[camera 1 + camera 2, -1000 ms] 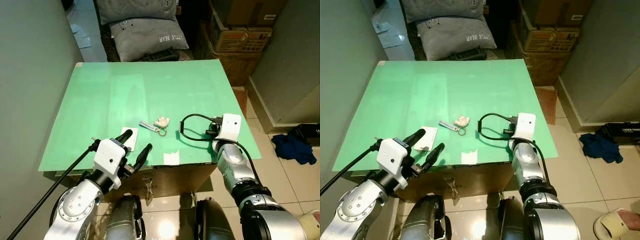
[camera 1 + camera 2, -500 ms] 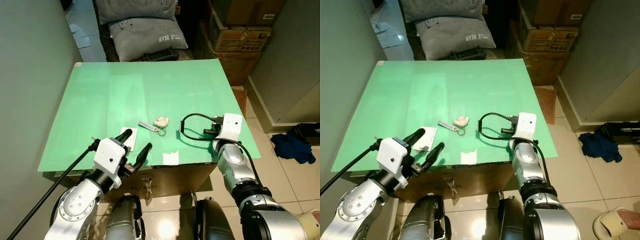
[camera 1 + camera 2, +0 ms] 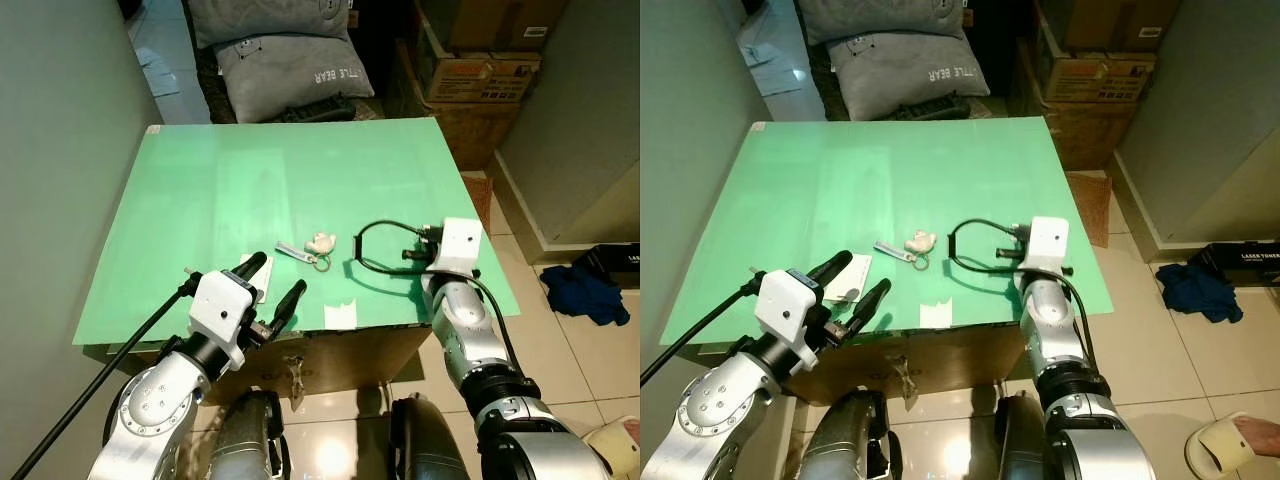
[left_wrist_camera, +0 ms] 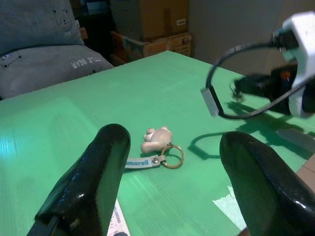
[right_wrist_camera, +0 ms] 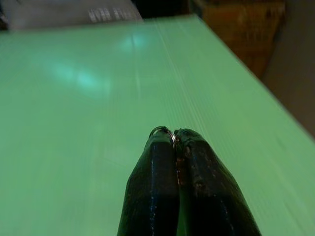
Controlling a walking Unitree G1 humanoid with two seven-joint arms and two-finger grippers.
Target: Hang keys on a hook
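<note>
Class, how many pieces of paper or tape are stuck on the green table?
2. One white slip lies near the front edge, partly behind the left gripper. A smaller white patch sits at the front edge, below the keys. More may be hidden behind the arms.

Beyond the far edge of the bench [image 3: 250, 190], well past both tools, you can read "LITTLE BEAR" upside down on the grey pillow [image 3: 295, 65]. Just ahead of the left tool [image 4: 170, 182], the pale tag [image 4: 138, 162] on the key ring carries blue lettering like "amorell". On the floor, off to the right tool's outer side, a black box [image 3: 1245, 262] reads "LASER TONER".
</note>
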